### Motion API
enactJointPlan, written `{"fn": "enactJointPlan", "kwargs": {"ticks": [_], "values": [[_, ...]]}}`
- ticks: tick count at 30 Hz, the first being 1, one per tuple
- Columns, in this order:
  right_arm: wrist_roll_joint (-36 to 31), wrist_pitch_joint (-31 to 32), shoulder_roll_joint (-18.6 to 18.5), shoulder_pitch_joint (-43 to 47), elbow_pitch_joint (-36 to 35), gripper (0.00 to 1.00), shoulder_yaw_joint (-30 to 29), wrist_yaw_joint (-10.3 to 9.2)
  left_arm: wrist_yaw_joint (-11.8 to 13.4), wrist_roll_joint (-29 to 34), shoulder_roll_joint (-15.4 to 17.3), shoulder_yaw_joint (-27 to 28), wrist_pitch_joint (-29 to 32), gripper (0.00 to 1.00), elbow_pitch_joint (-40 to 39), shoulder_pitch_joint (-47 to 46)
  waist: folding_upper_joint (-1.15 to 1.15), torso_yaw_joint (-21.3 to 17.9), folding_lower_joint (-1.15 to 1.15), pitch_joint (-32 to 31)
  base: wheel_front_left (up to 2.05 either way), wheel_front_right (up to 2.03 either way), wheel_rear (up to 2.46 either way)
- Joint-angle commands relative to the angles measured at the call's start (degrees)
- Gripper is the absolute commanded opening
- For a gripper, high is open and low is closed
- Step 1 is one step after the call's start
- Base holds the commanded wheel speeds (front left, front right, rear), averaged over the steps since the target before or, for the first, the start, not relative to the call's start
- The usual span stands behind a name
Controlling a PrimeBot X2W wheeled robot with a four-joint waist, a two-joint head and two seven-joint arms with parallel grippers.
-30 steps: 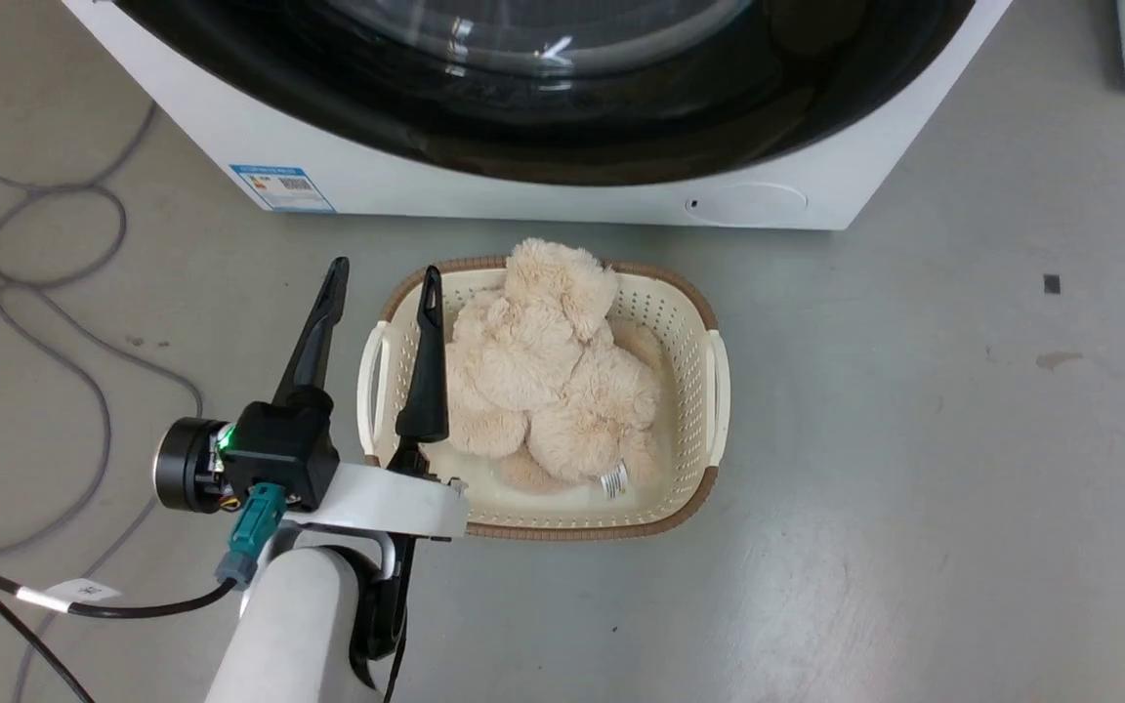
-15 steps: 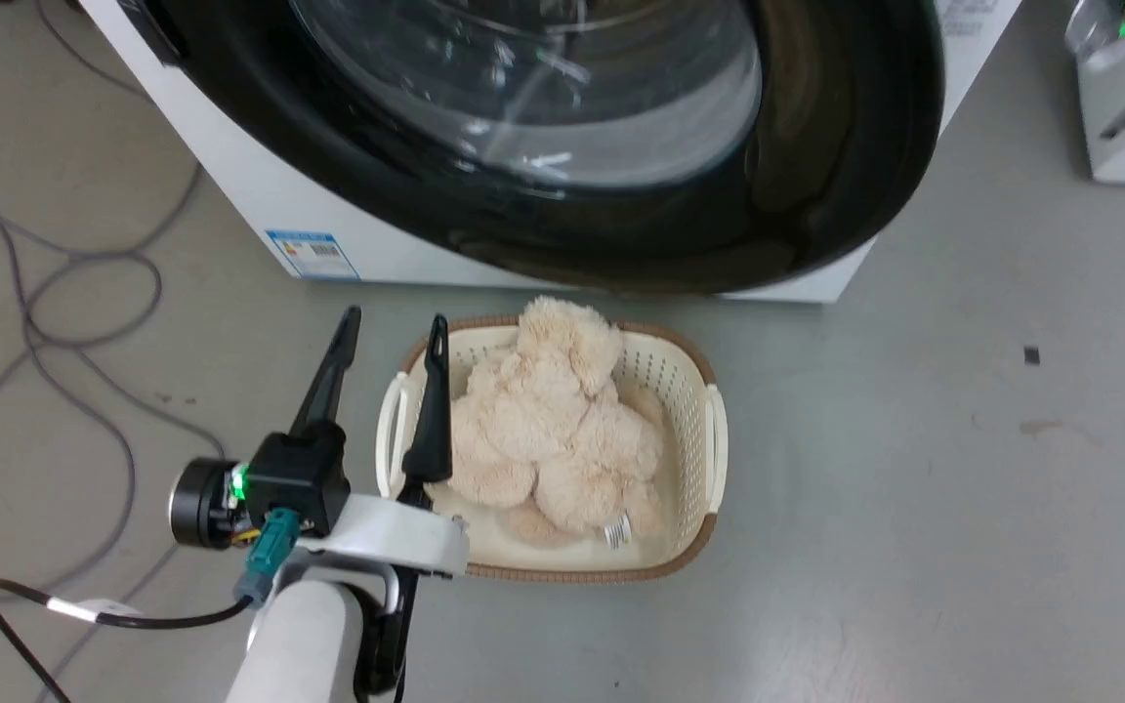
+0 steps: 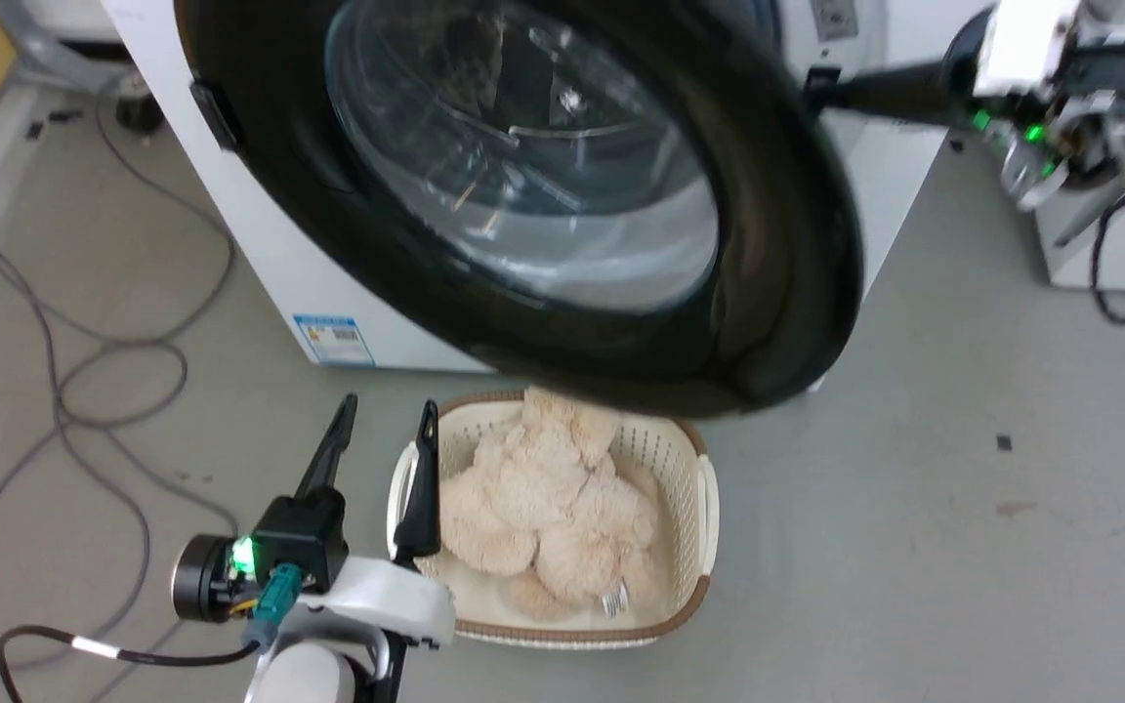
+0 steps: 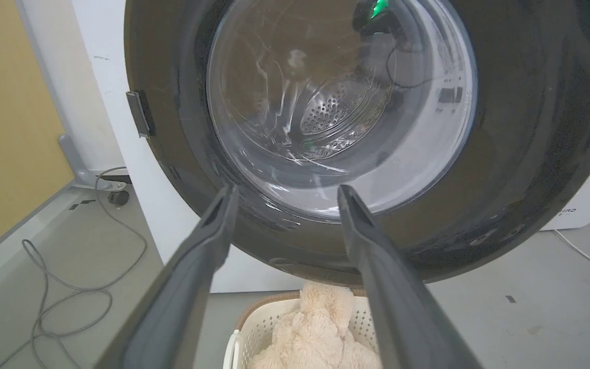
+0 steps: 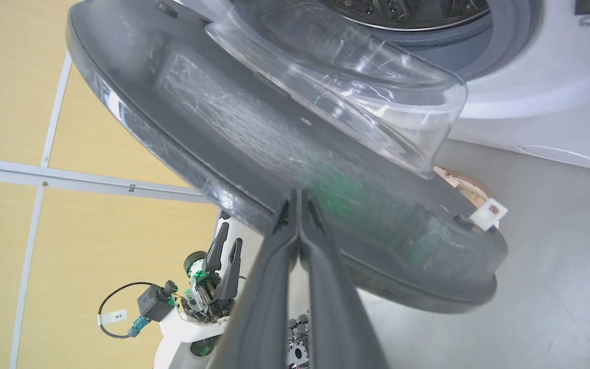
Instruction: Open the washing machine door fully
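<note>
Right pincer (image 5: 299, 199) closed, tips hidden behind washing machine door (image 3: 777, 244).

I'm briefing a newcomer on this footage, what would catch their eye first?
The glossy black washing machine door, swung partly open, dominates the upper head view. Below it on the floor sits a cream basket holding a fluffy beige plush toy. The open left gripper is at lower left, by the basket.

Grey floor (image 3: 963, 547) is extending across the scene and showing small dark marks (image 3: 1004, 442). Loose grey cables (image 3: 57, 391) are lying in loops at the left. A yellow wall (image 4: 8, 128) is rising behind a pale skirting (image 4: 18, 230). White strips (image 5: 44, 177) are dividing it, possibly into panels. Light is falling evenly.
</note>
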Motion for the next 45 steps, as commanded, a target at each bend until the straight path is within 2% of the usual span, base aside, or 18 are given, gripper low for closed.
{"fn": "enactJointPlan", "kwargs": {"ticks": [1, 8, 20, 34, 40, 45], "values": [[0.78, 1.24, 1.08, 2.83, -1.38, 0.00, 0.15, 0.06, -0.32, 0.56, 0.07, 0.28, -0.32, 1.00, 0.48, 1.22, 0.00, -0.17, 0.01, -1.81, 0.00, 0.00, 0.00], [1.79, 4.61, 2.51, 8.68, -6.25, 0.00, 0.69, 0.06, -0.75, 0.91, 0.09, 0.68, -0.32, 1.00, 1.59, 3.08, 0.00, -0.37, 0.01, -4.37, 0.00, 0.00, 0.00], [3.68, 11.48, 6.50, 21.39, -20.94, 0.00, 1.12, 0.06, -1.40, 1.34, 0.37, 1.46, -0.32, 1.00, 2.67, 5.12, 0.00, 0.23, 0.01, -6.78, 0.00, 0.00, 0.00], [4.45, 17.44, 10.21, 31.32, -34.56, 0.00, 1.33, 0.06, -1.50, 1.61, 0.45, 1.93, -0.32, 1.00, 3.29, 6.16, 0.00, 1.66, 0.01, -7.58, 0.00, 0.00, 0.00], [4.26, 17.42, 10.87, 34.96, -39.02, 0.00, 0.48, 0.06, -1.43, 1.65, 0.44, 2.09, -0.32, 1.00, 3.28, 6.16, 0.00, 1.66, 0.01, -7.36, 0.00, 0.00, 0.00], [3.09, 11.92, 11.05, 38.97, -42.82, 0.00, -2.97, 0.06, -1.32, 1.51, 0.41, 2.29, -0.32, 1.00, 3.40, 6.14, 0.00, 1.48, 0.01, -7.55, 0.00, 0.00, 0.00]]}}
